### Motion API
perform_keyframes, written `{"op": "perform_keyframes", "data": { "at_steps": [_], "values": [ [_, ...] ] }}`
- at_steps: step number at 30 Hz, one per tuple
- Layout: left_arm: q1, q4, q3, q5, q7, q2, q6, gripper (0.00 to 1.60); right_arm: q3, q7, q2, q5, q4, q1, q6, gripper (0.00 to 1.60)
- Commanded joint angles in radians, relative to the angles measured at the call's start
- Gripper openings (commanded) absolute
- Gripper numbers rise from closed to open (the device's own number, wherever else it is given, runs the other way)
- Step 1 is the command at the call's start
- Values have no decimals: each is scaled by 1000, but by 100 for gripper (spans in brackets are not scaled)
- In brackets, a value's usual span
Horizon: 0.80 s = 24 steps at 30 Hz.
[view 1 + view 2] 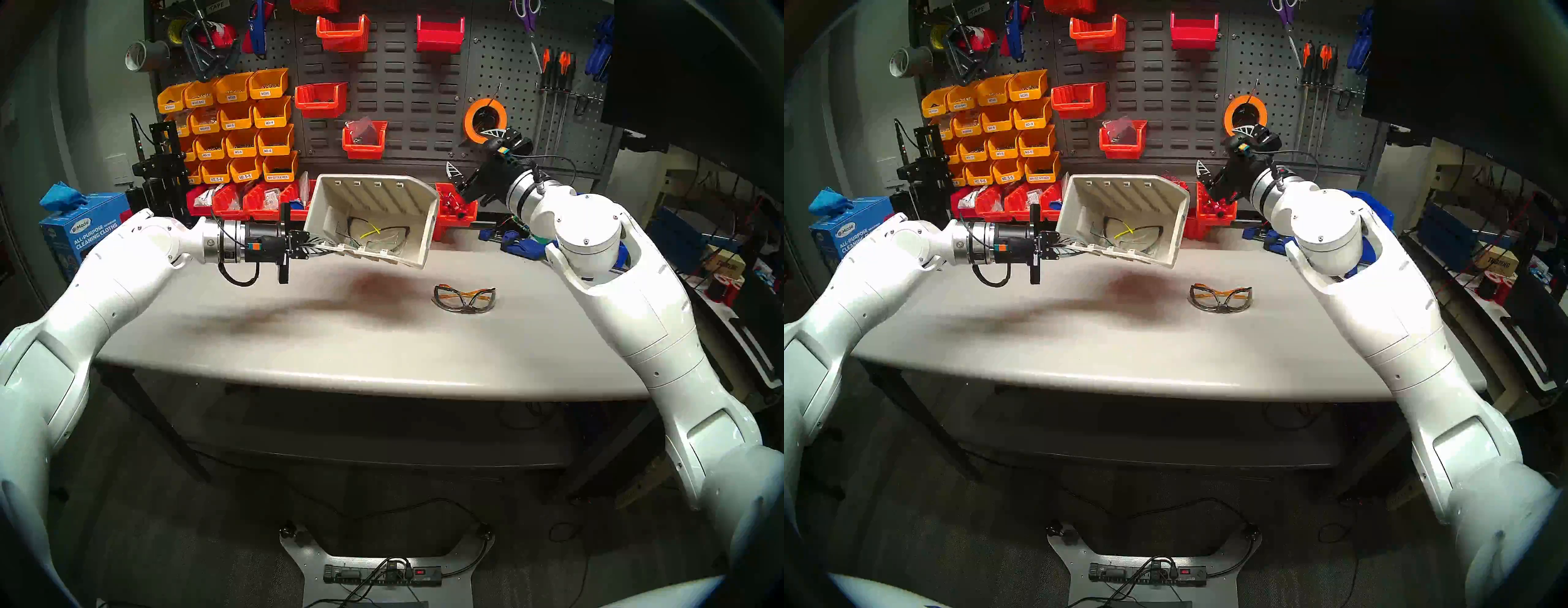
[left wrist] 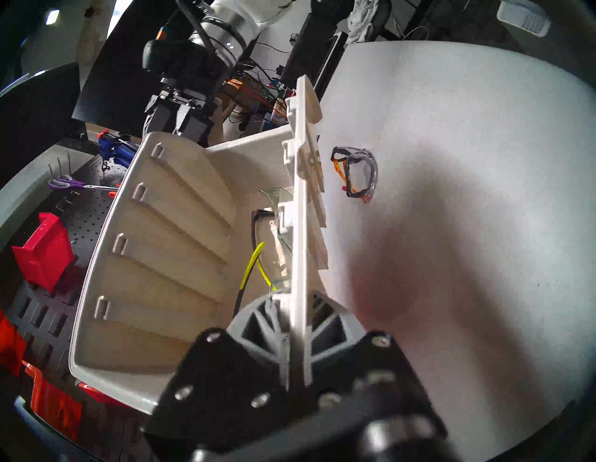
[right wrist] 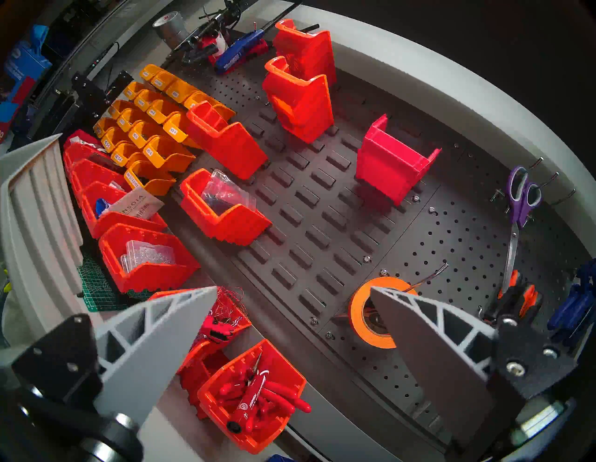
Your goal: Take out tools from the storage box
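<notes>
The beige storage box (image 1: 373, 204) (image 1: 1123, 199) (image 2: 161, 258) hangs tilted above the grey table (image 1: 297, 339), its open side facing me. My left gripper (image 1: 316, 250) (image 1: 1066, 248) (image 2: 295, 322) is shut on its low front lip. Inside lie safety glasses with yellow accents (image 1: 377, 235) (image 1: 1129, 233) (image 2: 258, 255). Orange-armed safety glasses (image 1: 464, 297) (image 1: 1221, 297) (image 2: 356, 175) rest on the table to the box's right. My right gripper (image 1: 471, 150) (image 1: 1221, 148) (image 3: 293, 288) is open and empty, raised near the pegboard; the box's ribbed wall (image 3: 35, 206) shows at its left.
Red bins (image 1: 456, 210) line the table's back edge behind the box. The pegboard (image 1: 407, 93) carries red bins, yellow-orange bins (image 1: 237, 123), an orange tape roll (image 1: 483, 116) (image 3: 371, 317) and screwdrivers (image 1: 555, 68). A blue cleaning-cloth box (image 1: 85, 229) stands at far left.
</notes>
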Motion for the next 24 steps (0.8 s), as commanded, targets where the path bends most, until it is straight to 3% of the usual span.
{"op": "perform_keyframes", "data": {
  "at_steps": [1, 24],
  "values": [
    [58, -47, -45, 39, 93, 0, 1, 0, 10, -4, 2, 0, -8, 10, -1, 160],
    [149, -118, -120, 316, 327, 35, 1, 0, 10, -4, 2, 0, -8, 10, -1, 160]
  ]
}}
